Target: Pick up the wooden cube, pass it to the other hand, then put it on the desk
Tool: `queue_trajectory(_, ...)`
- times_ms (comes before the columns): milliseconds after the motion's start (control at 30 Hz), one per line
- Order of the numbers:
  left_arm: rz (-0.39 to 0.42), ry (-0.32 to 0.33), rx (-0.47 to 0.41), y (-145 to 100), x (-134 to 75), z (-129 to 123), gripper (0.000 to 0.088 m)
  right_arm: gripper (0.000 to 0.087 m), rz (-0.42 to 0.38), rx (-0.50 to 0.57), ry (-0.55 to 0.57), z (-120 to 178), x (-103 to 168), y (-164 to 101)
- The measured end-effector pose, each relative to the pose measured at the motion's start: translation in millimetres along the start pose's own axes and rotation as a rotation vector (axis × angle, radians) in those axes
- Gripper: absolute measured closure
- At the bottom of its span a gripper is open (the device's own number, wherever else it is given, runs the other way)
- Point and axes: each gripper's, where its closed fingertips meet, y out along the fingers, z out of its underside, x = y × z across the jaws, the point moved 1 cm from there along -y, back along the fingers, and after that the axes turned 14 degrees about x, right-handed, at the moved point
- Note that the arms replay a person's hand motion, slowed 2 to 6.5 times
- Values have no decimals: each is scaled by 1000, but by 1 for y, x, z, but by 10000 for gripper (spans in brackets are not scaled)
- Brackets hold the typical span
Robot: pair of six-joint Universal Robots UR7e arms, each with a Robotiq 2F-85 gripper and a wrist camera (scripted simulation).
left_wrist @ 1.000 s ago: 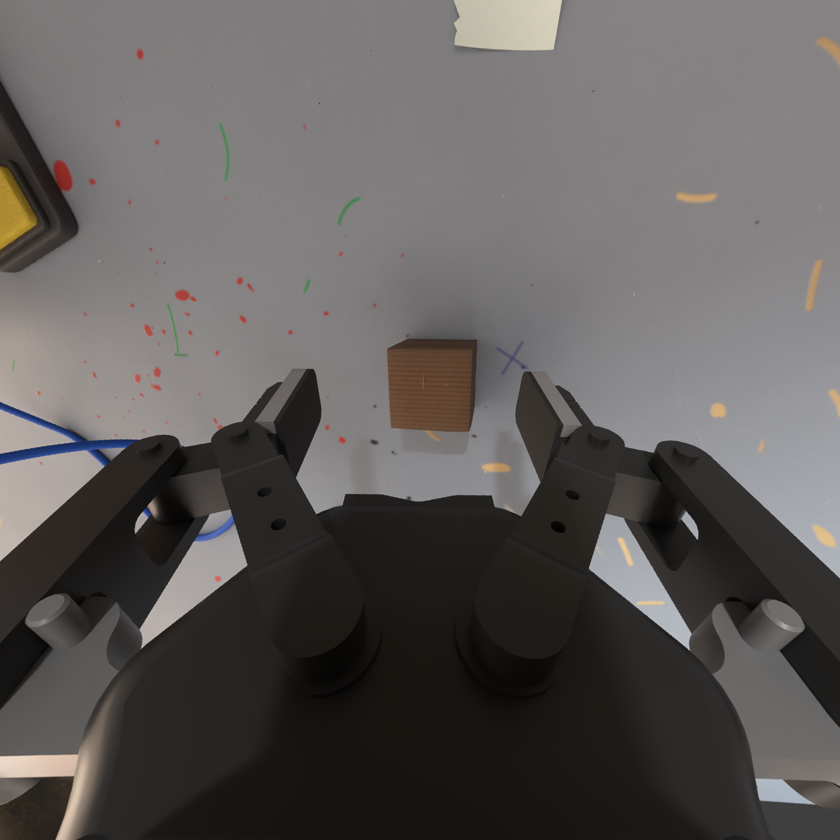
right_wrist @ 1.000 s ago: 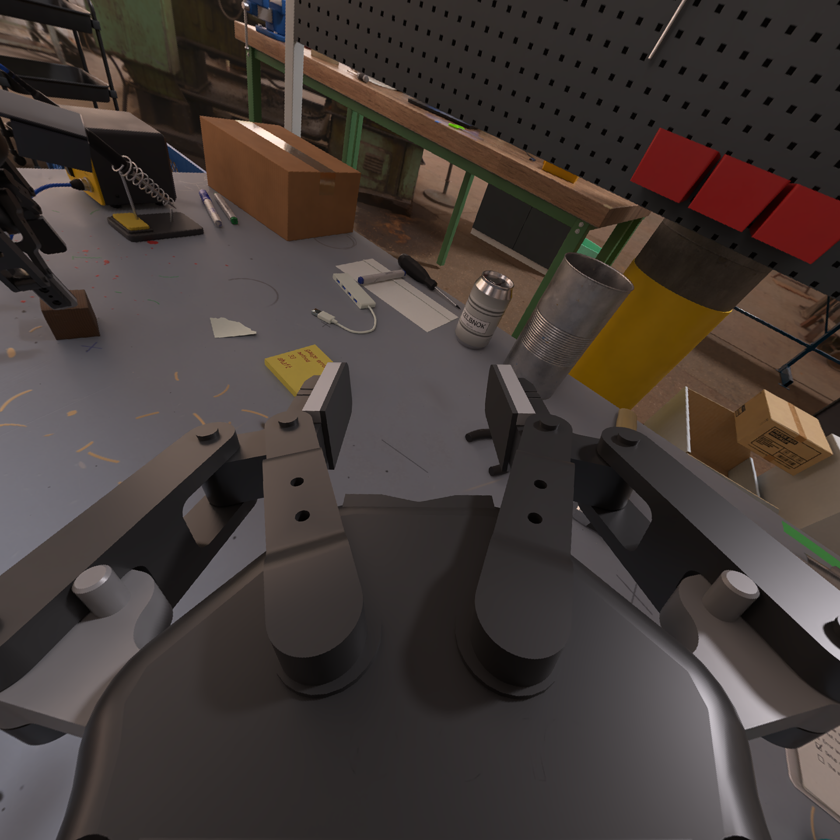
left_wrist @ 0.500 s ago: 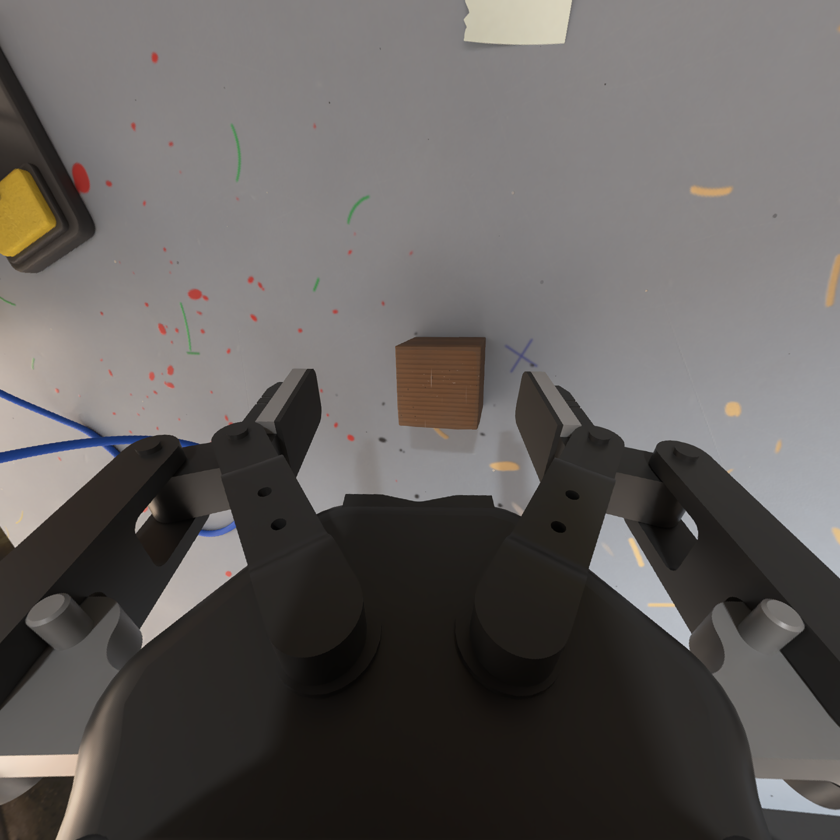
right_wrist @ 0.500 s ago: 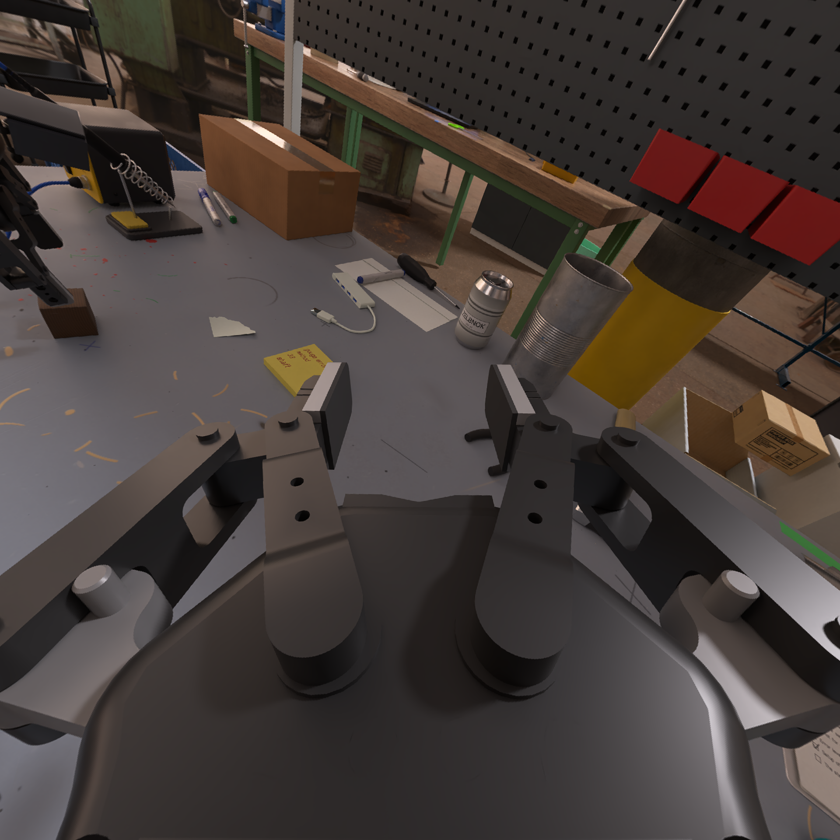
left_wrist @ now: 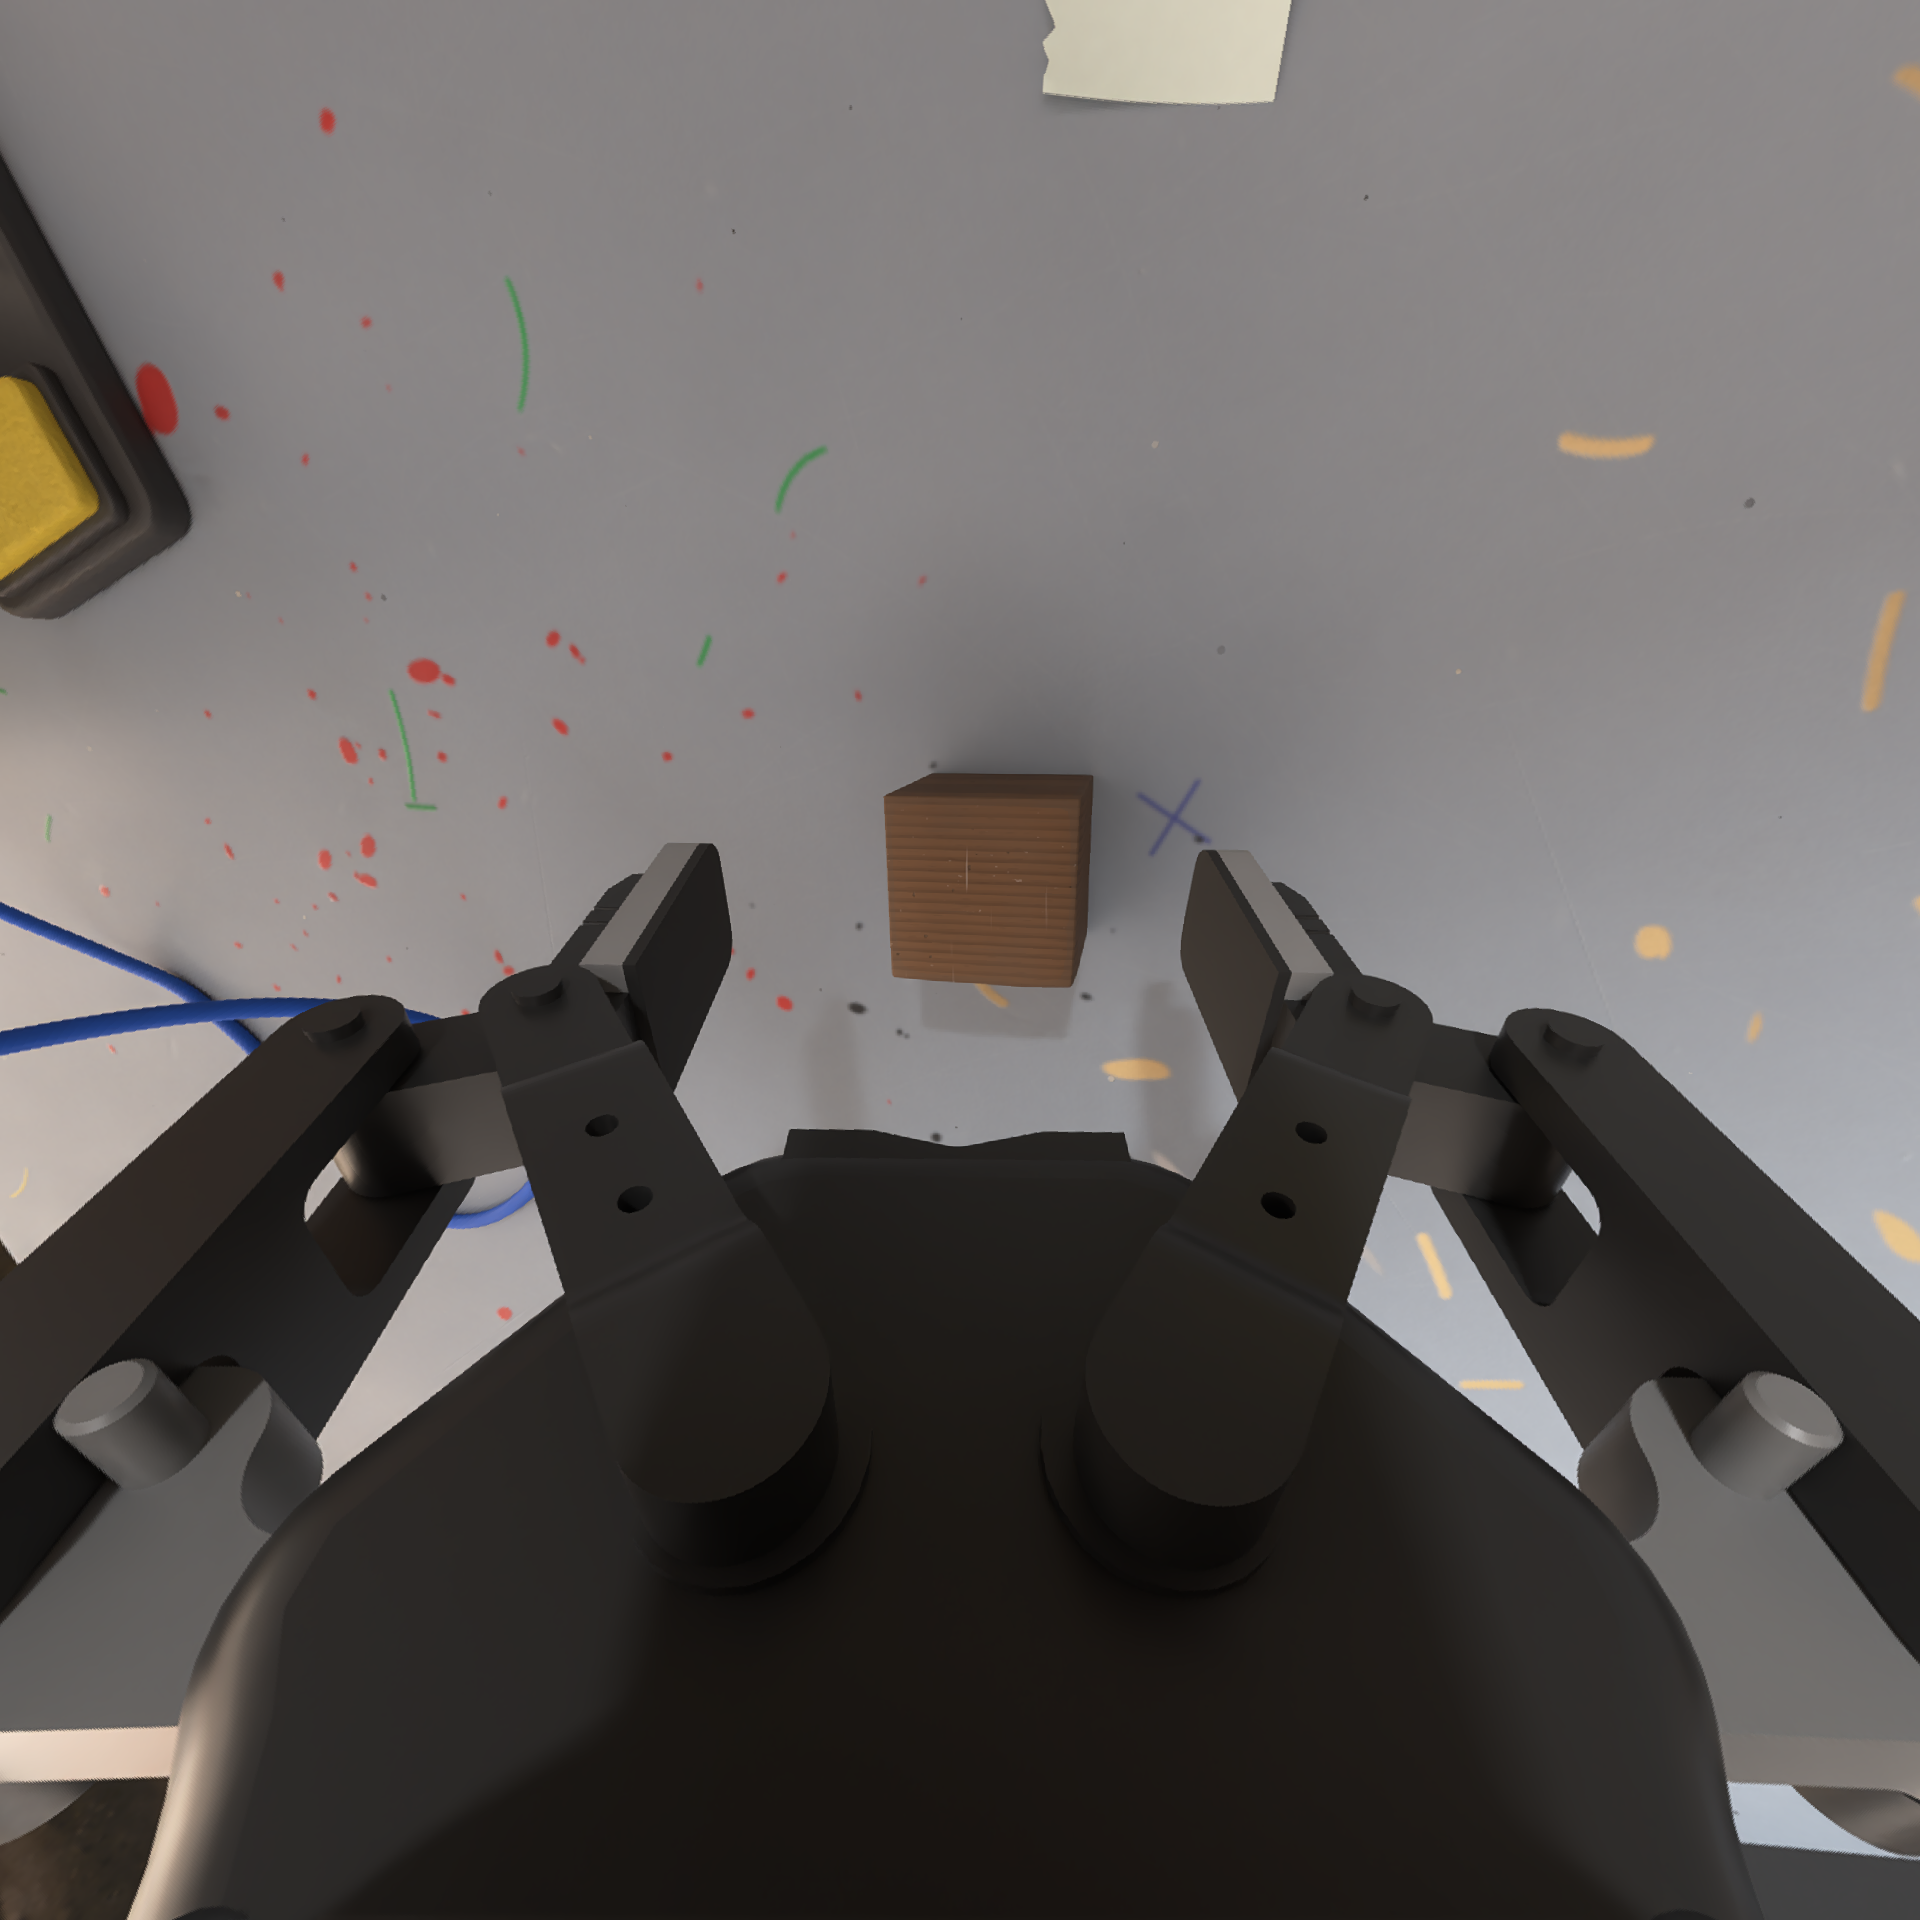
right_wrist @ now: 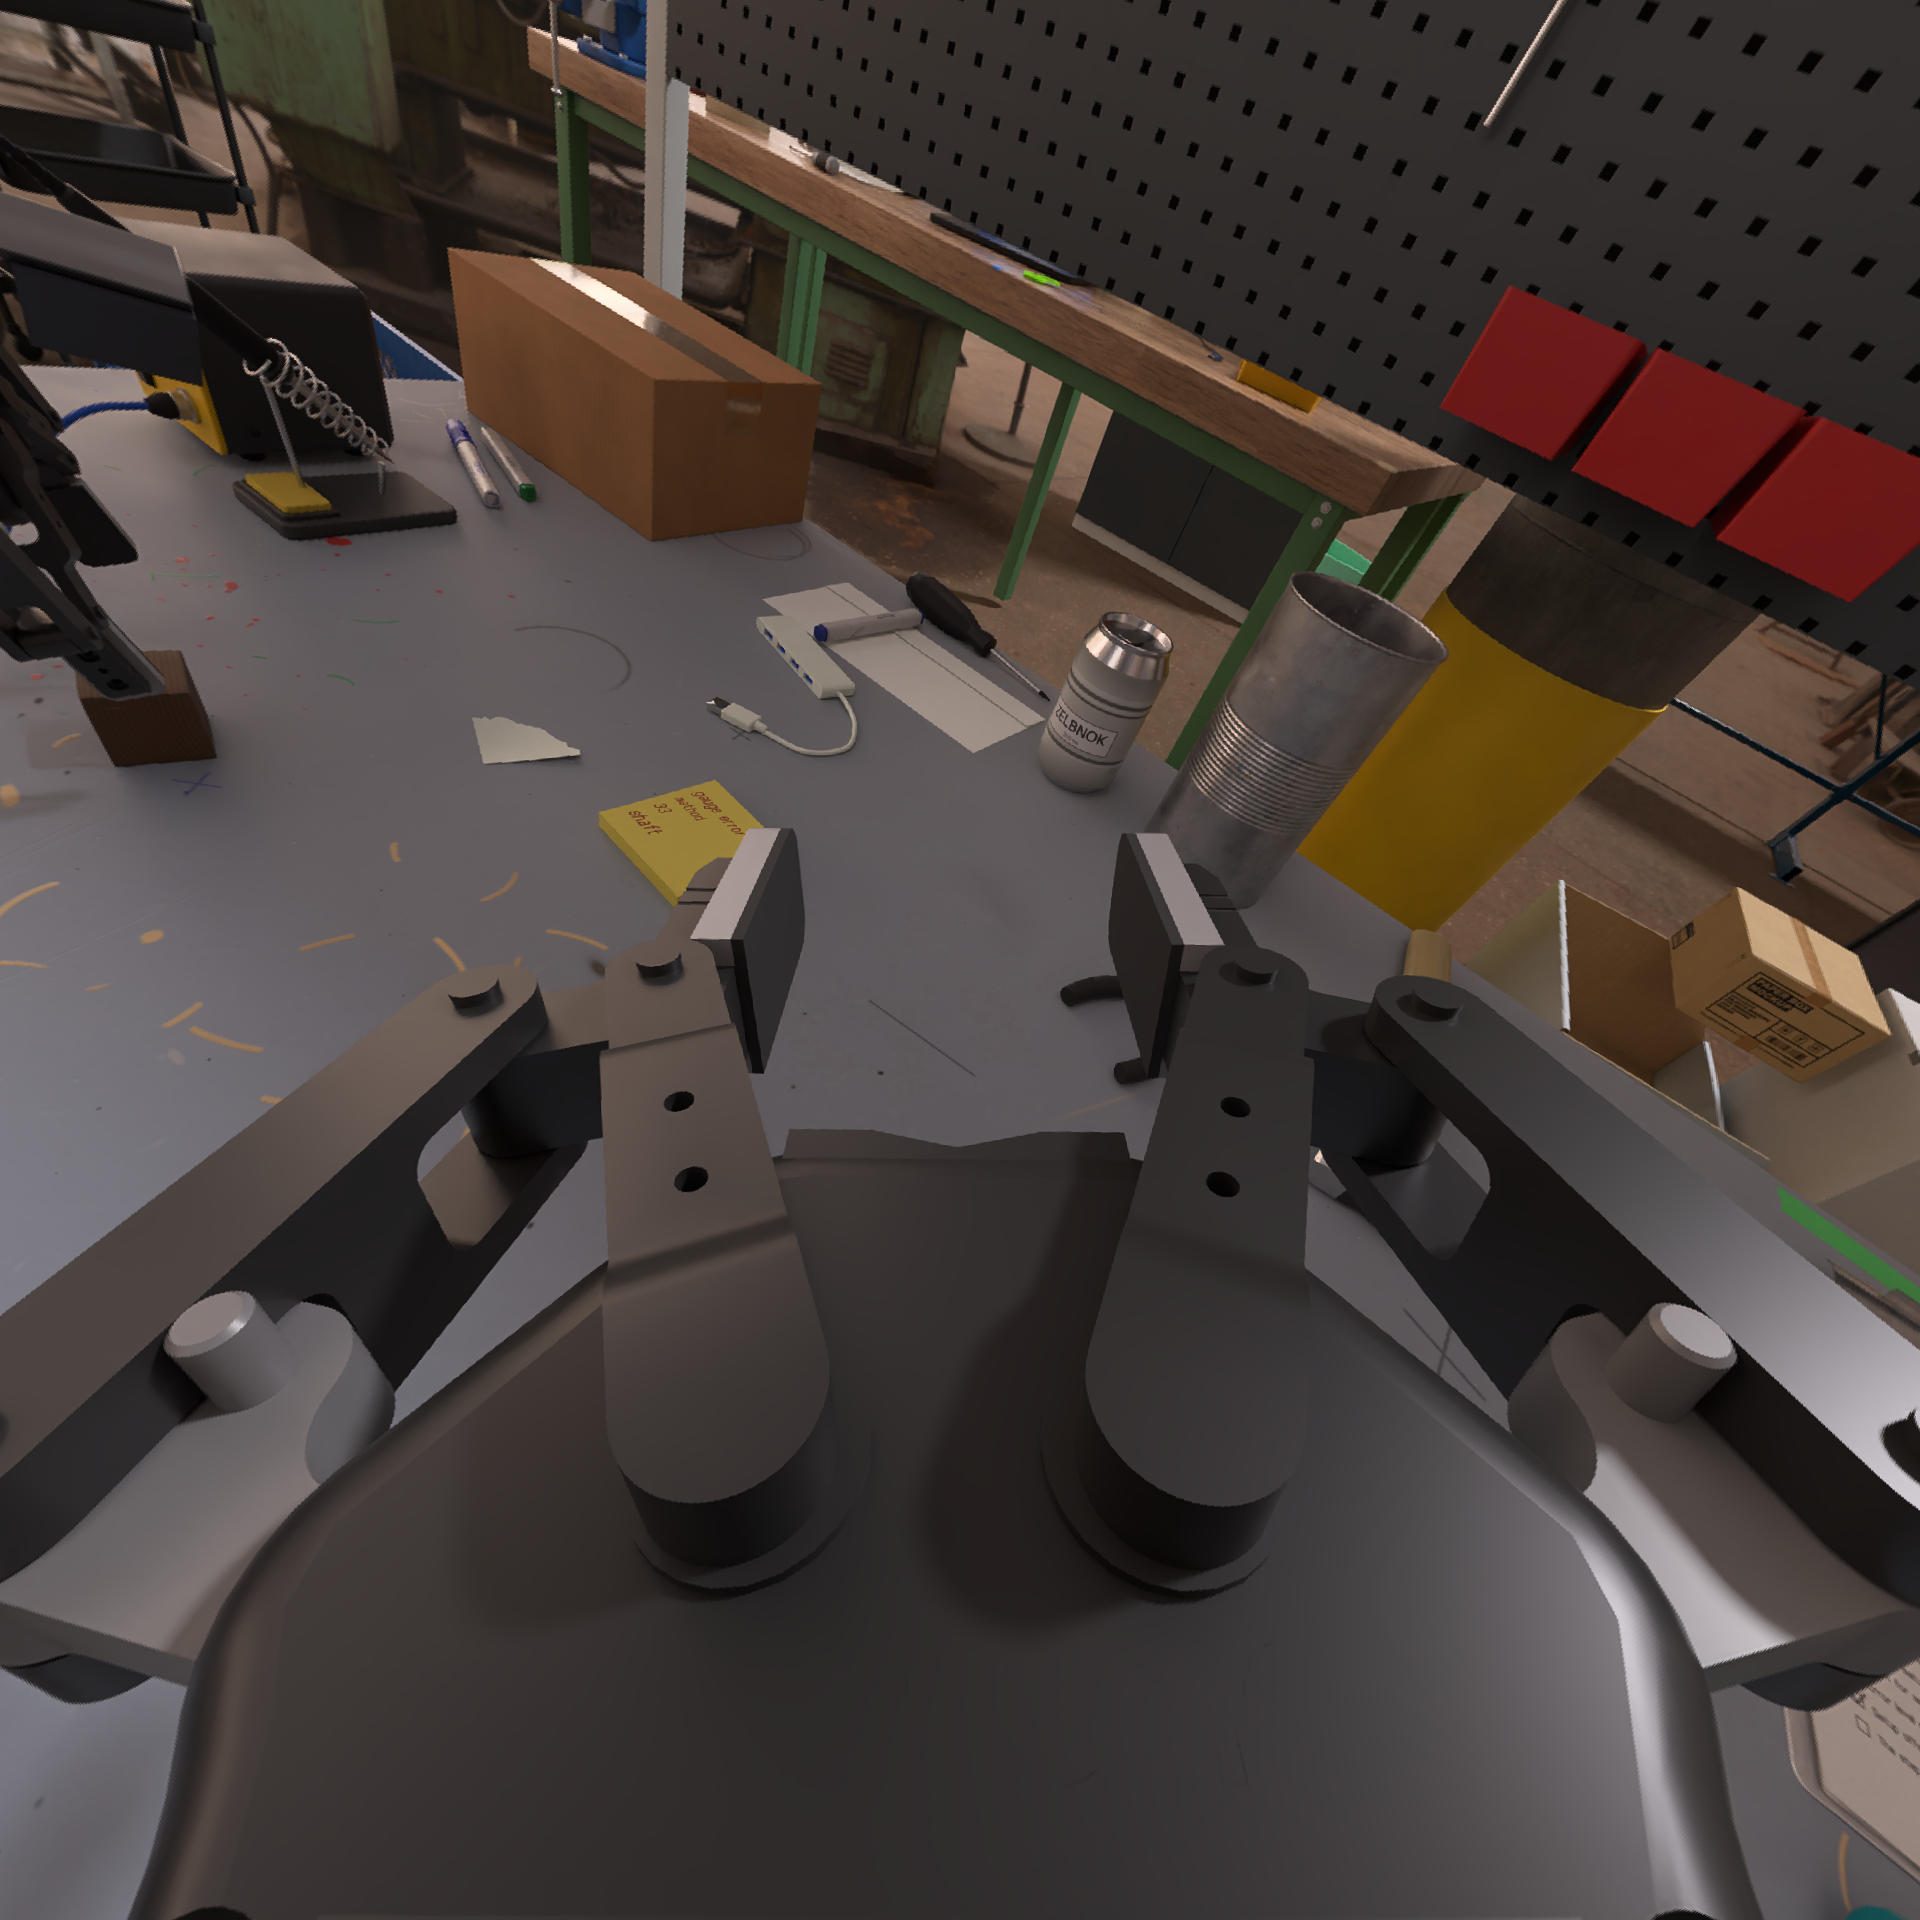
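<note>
The wooden cube (left_wrist: 983, 883) is brown and sits on the grey desk (left_wrist: 1247, 468). My left gripper (left_wrist: 956, 940) is open and hangs right above it, with the cube between the two fingers and a gap on each side. The cube also shows in the right wrist view (right_wrist: 156, 717) at the far left, with the left gripper's fingers (right_wrist: 73, 634) over it. My right gripper (right_wrist: 956, 925) is open and empty, held above the desk's right part, far from the cube.
A black stand with a yellow pad (left_wrist: 52, 488), a blue cable (left_wrist: 156, 1013) and a paper scrap (left_wrist: 1164, 47) lie around the cube. Farther off are a cardboard box (right_wrist: 623, 395), yellow note pad (right_wrist: 675, 831), white hub (right_wrist: 805, 660), screwdriver (right_wrist: 956, 623), can (right_wrist: 1107, 701) and metal cylinder (right_wrist: 1299, 727).
The left gripper has shifted slightly over the desk, bringing the cube closer to the middle between its fingers. Both grippers stay open. The right gripper has barely moved.
</note>
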Motion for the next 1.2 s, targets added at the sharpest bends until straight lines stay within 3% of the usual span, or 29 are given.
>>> queue_trajectory(700,-13,-40,60,6,2,5,139,340,-1,2,-2,0,0,1)
queue_trajectory(1200,11,-38,90,11,-3,4,205,340,-2,3,-3,1,0,1)
